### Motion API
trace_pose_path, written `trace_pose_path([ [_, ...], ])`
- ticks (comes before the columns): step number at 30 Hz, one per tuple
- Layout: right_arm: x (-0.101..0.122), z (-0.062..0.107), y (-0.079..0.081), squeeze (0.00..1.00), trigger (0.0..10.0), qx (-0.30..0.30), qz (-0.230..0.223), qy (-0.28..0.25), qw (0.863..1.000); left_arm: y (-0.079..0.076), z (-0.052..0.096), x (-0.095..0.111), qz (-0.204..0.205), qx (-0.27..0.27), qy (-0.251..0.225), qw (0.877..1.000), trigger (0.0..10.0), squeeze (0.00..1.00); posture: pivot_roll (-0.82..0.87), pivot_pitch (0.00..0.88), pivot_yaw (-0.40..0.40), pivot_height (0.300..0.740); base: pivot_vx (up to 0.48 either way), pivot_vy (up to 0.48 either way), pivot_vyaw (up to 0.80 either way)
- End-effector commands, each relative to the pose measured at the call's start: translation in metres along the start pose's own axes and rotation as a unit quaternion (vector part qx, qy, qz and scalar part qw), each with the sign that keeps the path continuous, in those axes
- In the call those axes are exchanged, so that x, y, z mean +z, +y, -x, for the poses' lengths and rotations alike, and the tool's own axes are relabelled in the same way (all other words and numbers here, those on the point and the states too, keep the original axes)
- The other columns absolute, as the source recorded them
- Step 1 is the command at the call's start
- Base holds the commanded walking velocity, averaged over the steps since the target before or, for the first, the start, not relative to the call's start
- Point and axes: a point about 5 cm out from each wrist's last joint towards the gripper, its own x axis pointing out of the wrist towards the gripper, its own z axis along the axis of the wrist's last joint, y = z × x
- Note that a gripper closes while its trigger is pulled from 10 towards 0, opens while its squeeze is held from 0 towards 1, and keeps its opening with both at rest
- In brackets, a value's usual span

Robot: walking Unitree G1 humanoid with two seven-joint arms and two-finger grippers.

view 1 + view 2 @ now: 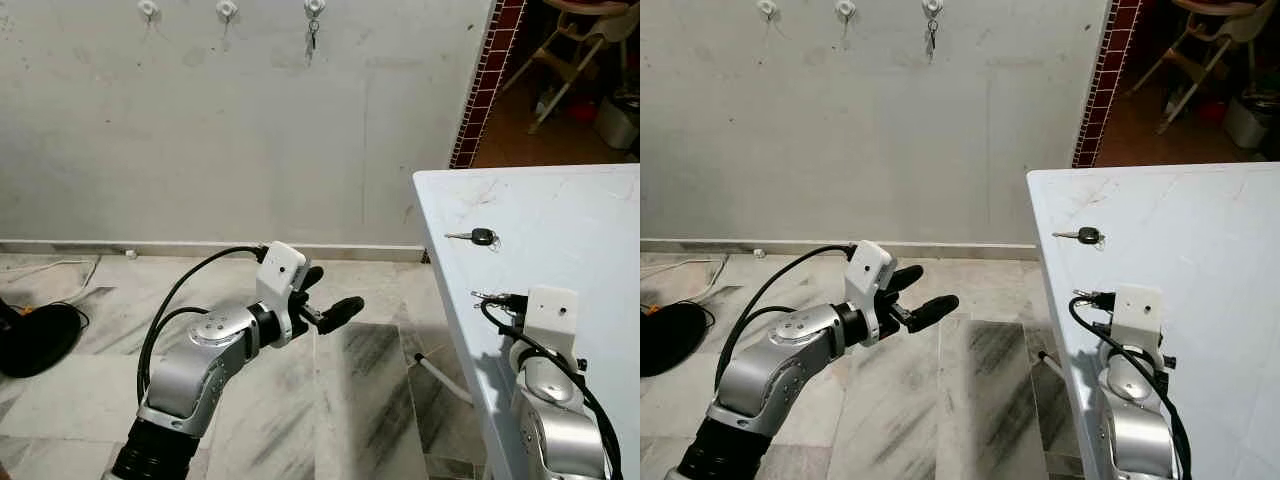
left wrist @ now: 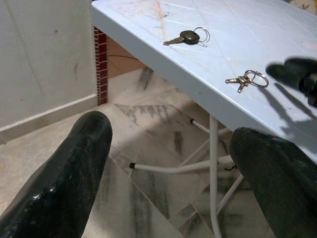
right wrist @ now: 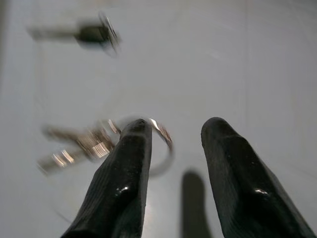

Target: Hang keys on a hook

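A bunch of keys on a metal ring [image 1: 487, 295] lies on the white table [image 1: 590, 215] near its left edge. My right gripper [image 3: 177, 130] hovers just over it, open, and one finger [image 3: 130, 163] covers part of the ring [image 3: 166, 141]. A single black-headed key [image 1: 482, 237] lies farther back on the table. Three white hooks are high on the wall; the right hook [image 1: 314, 8] carries a hanging key [image 1: 313, 36], while the left hook [image 1: 148, 8] and middle hook [image 1: 227, 8] are bare. My left gripper [image 1: 330, 296] is open over the floor, holding nothing.
The marble floor [image 1: 330, 400] lies between the wall and the table. A black round object [image 1: 35, 338] and cables lie at the far left. A white table leg [image 2: 213, 163] stands below the table's edge. A doorway with a chair [image 1: 570, 50] opens at the back right.
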Motion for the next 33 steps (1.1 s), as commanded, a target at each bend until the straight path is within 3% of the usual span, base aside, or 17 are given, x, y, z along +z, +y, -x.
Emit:
trace_pose_path([
  [1,0.011,0.003,0.009,1.00,10.0,0.022,-0.028,-0.014,0.999,0.000,0.001,0.003,-0.005,0.000,-0.001,1.000,10.0,0.00,0.05,0.000,0.048,0.740,0.000,0.000,0.00],
  [6,0.016,0.009,0.029,1.00,10.0,0.065,-0.054,-0.030,0.996,-0.001,0.000,0.005,-0.005,-0.002,-0.004,1.000,10.0,0.00,0.05,0.000,0.048,0.740,0.000,0.000,0.00],
  [9,0.014,0.013,0.039,1.00,10.0,0.090,-0.038,-0.032,0.995,-0.001,0.000,0.006,-0.007,-0.003,-0.005,1.000,10.0,0.00,0.05,0.000,0.050,0.740,0.000,0.000,0.00],
  [15,0.002,0.014,0.044,1.00,10.0,0.098,-0.009,-0.015,0.995,-0.002,0.002,0.006,-0.007,-0.007,-0.003,1.000,10.0,0.00,0.05,0.000,0.052,0.740,0.000,0.000,0.00],
  [19,-0.005,0.011,0.045,1.00,10.0,0.093,0.009,-0.010,0.996,-0.004,0.011,-0.004,0.006,-0.029,0.019,0.999,10.0,0.00,0.05,0.000,0.051,0.740,0.000,0.000,0.00],
  [20,-0.005,0.010,0.045,0.94,10.0,0.092,0.012,-0.011,0.996,-0.006,0.015,-0.008,0.004,-0.037,0.030,0.999,10.0,0.00,0.06,0.000,0.051,0.740,0.000,0.000,0.00],
  [21,-0.005,0.010,0.045,0.94,10.0,0.092,0.012,-0.011,0.996,-0.006,0.015,-0.008,0.004,-0.037,0.030,0.999,10.0,0.00,0.06,0.000,0.051,0.740,0.000,0.000,0.00],
  [22,-0.004,0.009,0.044,0.65,10.0,0.086,0.018,-0.016,0.996,-0.007,0.019,-0.013,0.007,-0.044,0.041,0.998,10.0,0.00,0.06,0.000,0.049,0.740,0.000,0.000,0.00],
  [23,-0.004,0.007,0.045,0.55,10.0,0.083,0.018,-0.018,0.996,-0.009,0.021,-0.017,0.008,-0.054,0.051,0.997,10.0,0.00,0.06,0.000,0.049,0.740,0.000,0.000,0.00],
  [24,-0.004,0.007,0.045,0.55,10.0,0.083,0.018,-0.018,0.996,-0.009,0.021,-0.017,0.008,-0.054,0.051,0.997,10.0,0.00,0.06,0.000,0.049,0.740,0.000,0.000,0.00],
  [25,-0.003,0.006,0.045,0.31,10.0,0.081,0.019,-0.019,0.996,-0.011,0.023,-0.020,0.006,-0.061,0.058,0.996,10.0,0.00,0.06,0.000,0.048,0.740,0.000,0.000,0.00],
  [26,-0.003,0.004,0.046,0.19,10.0,0.078,0.021,-0.019,0.997,-0.012,0.024,-0.021,0.005,-0.063,0.059,0.996,10.0,0.00,0.06,0.000,0.048,0.740,0.000,0.000,0.00],
  [27,-0.003,0.004,0.046,0.19,10.0,0.078,0.021,-0.019,0.997,-0.012,0.024,-0.021,0.005,-0.063,0.059,0.996,10.0,0.00,0.06,0.000,0.048,0.740,0.000,0.000,0.00],
  [28,-0.003,0.003,0.048,0.00,10.0,0.079,0.021,-0.019,0.996,-0.013,0.023,-0.022,0.005,-0.063,0.060,0.996,10.0,0.00,0.07,0.000,0.047,0.740,0.000,0.000,0.00],
  [31,-0.001,0.000,0.053,0.00,10.0,0.083,0.019,-0.020,0.996,-0.014,0.022,-0.021,0.005,-0.063,0.060,0.996,10.0,0.00,0.06,0.000,0.046,0.740,0.000,0.000,0.00],
  [32,0.000,-0.001,0.058,0.00,9.5,0.089,0.017,-0.020,0.996,-0.015,0.022,-0.021,0.005,-0.064,0.060,0.996,10.0,0.00,0.06,0.000,0.045,0.740,0.000,0.000,0.00],
  [33,-0.001,-0.002,0.061,0.00,6.0,0.092,0.016,-0.017,0.995,-0.016,0.022,-0.021,0.004,-0.064,0.060,0.996,10.0,0.00,0.07,0.000,0.044,0.740,0.000,0.000,0.00],
])
